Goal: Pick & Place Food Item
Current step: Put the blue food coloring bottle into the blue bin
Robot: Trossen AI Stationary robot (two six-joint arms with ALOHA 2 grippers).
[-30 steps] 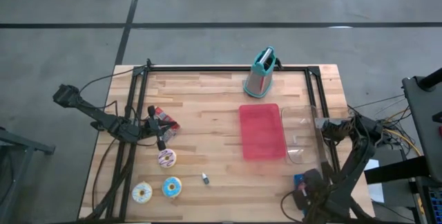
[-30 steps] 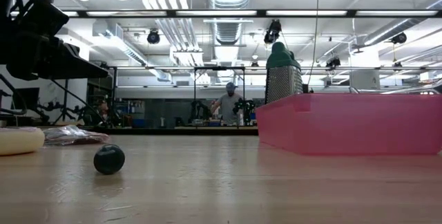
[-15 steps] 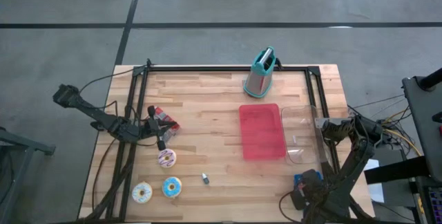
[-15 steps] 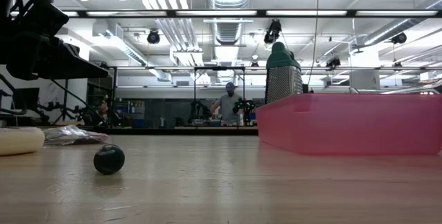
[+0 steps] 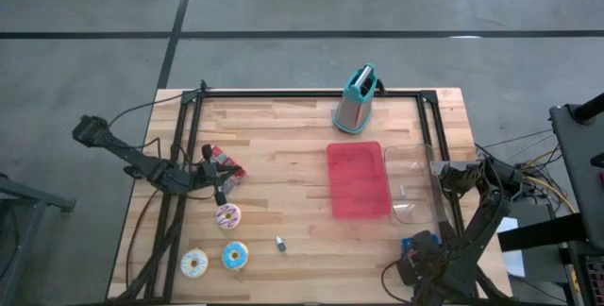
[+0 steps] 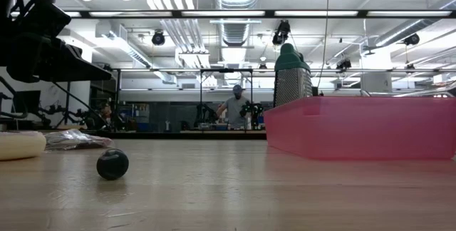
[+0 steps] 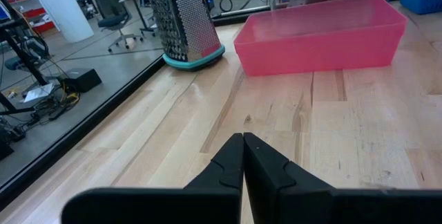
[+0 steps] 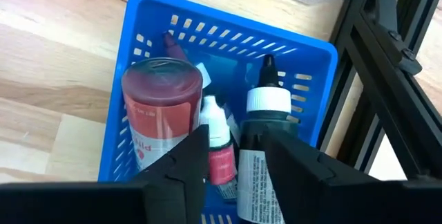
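Three toy donuts lie flat on the wooden table at the near left: a pink one [image 5: 227,215], a blue one [image 5: 234,255] and a pale one [image 5: 193,263]. A red wrapped packet [image 5: 225,164] lies beside my left gripper [image 5: 220,195], which is shut and empty well above the table, just beyond the pink donut; its fingertips meet in the left wrist view [image 7: 243,138]. My right gripper [image 8: 235,141] is open above a blue basket [image 8: 145,65] of bottles at the near right corner [image 5: 416,246].
A pink bin [image 5: 359,179] and a clear bin [image 5: 413,183] stand right of centre. A teal-topped grater [image 5: 356,100] stands at the far edge. A small dark object [image 5: 279,243] lies near the donuts. A black frame [image 5: 179,155] runs along the table's sides.
My right arm has shifted a little over the blue basket at the near right corner, so more of the basket shows now. Nothing else has moved.
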